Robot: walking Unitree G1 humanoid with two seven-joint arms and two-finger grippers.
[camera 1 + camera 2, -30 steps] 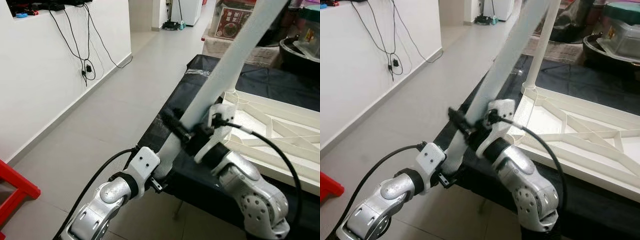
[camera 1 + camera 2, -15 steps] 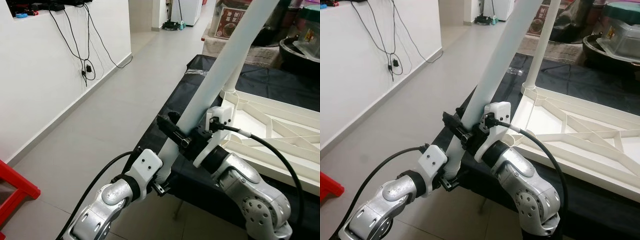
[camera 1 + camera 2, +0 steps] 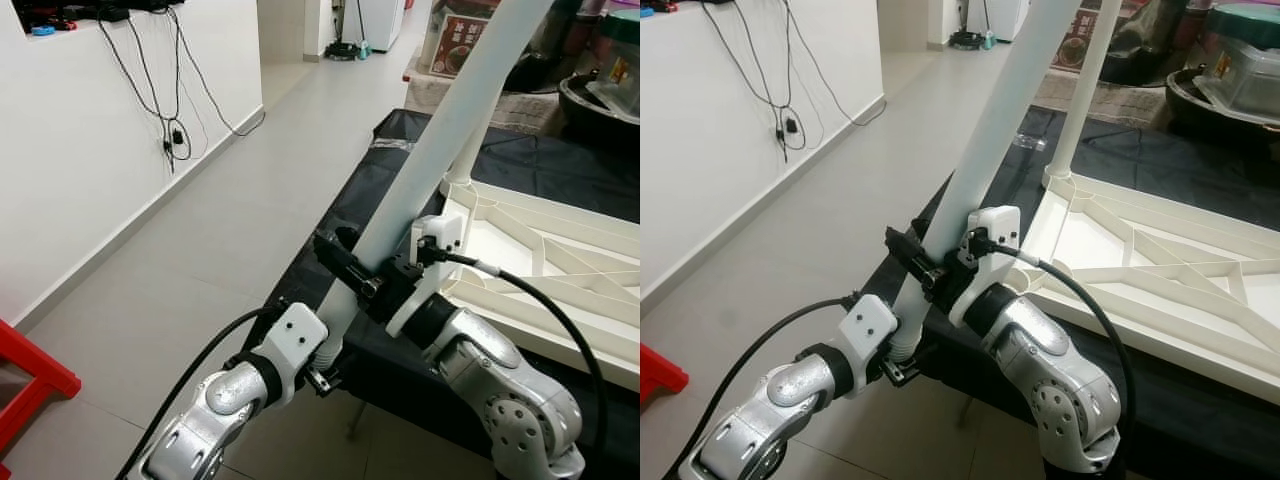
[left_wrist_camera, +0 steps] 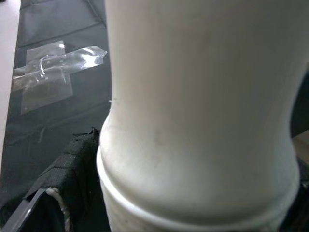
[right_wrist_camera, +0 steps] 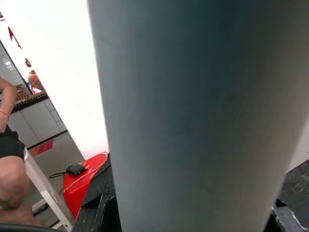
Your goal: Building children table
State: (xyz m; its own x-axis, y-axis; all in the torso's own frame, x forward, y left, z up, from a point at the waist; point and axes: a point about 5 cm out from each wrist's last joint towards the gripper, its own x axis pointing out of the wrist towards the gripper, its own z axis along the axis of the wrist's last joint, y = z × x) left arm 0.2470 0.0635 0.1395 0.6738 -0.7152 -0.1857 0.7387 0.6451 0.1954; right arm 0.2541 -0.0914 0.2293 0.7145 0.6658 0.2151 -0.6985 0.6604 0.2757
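One slim white plastic leg [image 3: 1080,95] stood fitted on your upturned white ribbed tabletop [image 3: 1160,265]. Both grippers, left [image 3: 325,365] and right [image 3: 365,280], clamped the second long white tube leg [image 3: 440,140], unmounted, tilted beside it.

White table legs: two — one loose leg [image 3: 440,150] running diagonally up the middle of the frame, one upright leg [image 3: 1085,85] at upper right
White tabletop frames: one [image 3: 560,270], at right, ribbed side showing
Silver arms: two, at the bottom of the frame
Grippers: two — left gripper [image 3: 322,372], right gripper [image 3: 345,262]
Black mats: one [image 3: 380,170]
Clear tape patches: two [image 4: 53,72], on the mat
Red furniture pieces: one [image 3: 30,385], lower left corner
Dangling wall cables: one bundle [image 3: 170,90], upper left
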